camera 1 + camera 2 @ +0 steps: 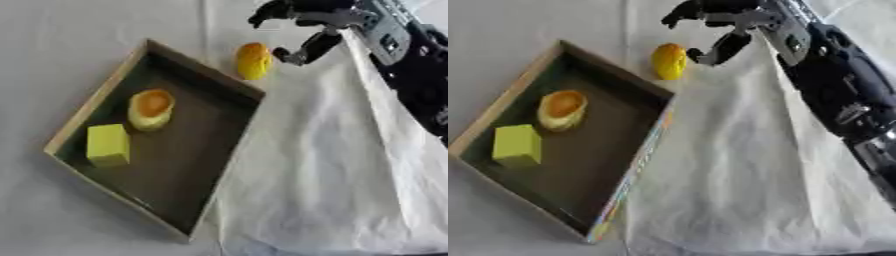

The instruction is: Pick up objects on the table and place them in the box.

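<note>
The right hand (pixel 302 30), fingers spread and empty, hovered at three o'clock of the yellow fruit (pixel 253 60), seemingly light, smooth, best pinched across its middle.

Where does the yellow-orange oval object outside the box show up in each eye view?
Left eye view: yellow-orange oval object sits upper centre, just beyond the box's right corner.
Right eye view: same object, upper centre, shifted slightly left.
Shared landmark: the shallow wooden-rimmed box, with the right hand beside the object.
</note>
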